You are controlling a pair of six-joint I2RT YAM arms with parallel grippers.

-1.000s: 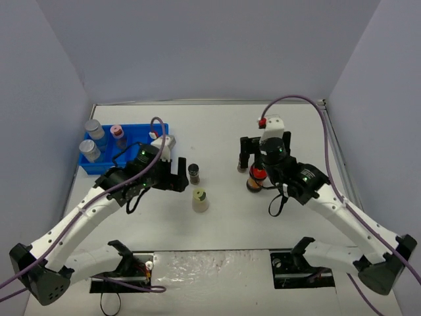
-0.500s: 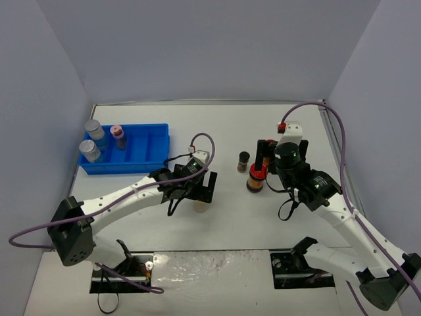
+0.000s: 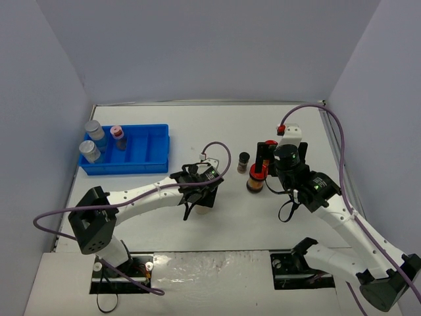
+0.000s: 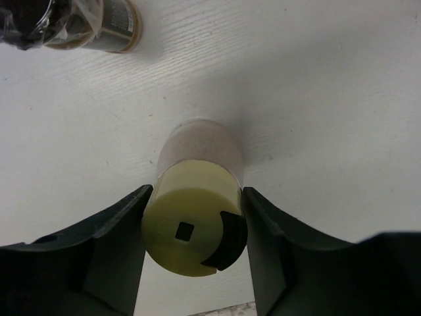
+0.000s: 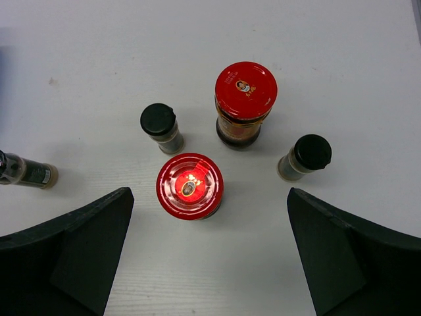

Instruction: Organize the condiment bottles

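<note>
White table matt w/ fine grain, yellow-green-capped jar w/ smooth matt plastic cap, frosted body, red-lidded jars w/ glossy lids, black-capped jars w/ matt caps, blue tray smooth plastic, silver-lidded jars metallic-looking.

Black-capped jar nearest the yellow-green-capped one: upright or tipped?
Upright. The black-capped jar stands upright, label and base showing, in both wrist views.

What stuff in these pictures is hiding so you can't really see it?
- Top view: the left claw covers most of the yellow-capped jar.
- Left wrist view: the picture's top edge cuts off a dark-capped jar, so its label is unreadable.
- Right wrist view: the left edge cuts off a small dark jar.
- Top view: labels on the silver-lidded jars in the blue tray are too small to read.
</note>
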